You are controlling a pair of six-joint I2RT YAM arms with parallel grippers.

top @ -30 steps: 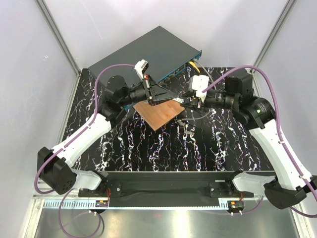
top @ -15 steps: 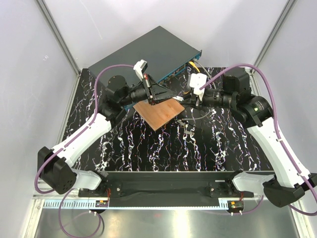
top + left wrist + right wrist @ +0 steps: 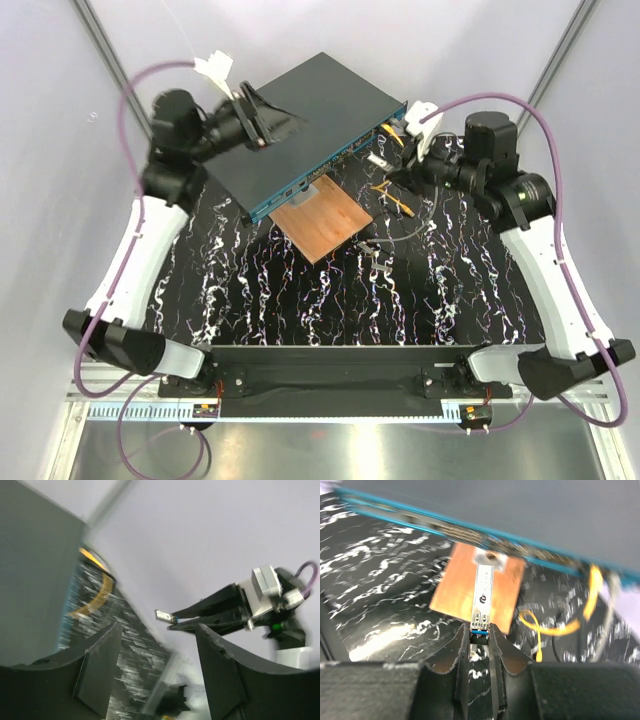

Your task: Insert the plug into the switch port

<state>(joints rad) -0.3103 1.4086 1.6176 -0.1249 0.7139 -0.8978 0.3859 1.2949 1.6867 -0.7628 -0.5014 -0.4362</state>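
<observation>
As the right jaws were pinched shut on the rear end of the plug (image 3: 482, 592), its silver body stuck straight out ahead of them, long axis aimed at the teal front face (image 3: 395, 511) of the switch (image 3: 320, 105). The switch port (image 3: 452, 530) lay just beyond the plug's tip, one of a row of small sockets along that face. The wrist view was too blurred to say which socket the tip lined up with, and the tip looked apart from the face, not yet entered. Beneath the plug lay the wooden board (image 3: 322, 218), flat on the desk (image 3: 300, 300), its far corner reaching the foot of the switch. The left jaws stood wide open with nothing between them, raised above the middle of the switch, so the right arm was plainly the nearer one. By my reading, the push should run along the plug's own axis, squarely into the face. To the right a yellow cable (image 3: 540, 630) looped close to that path, while to the left the face showed no clutter.
</observation>
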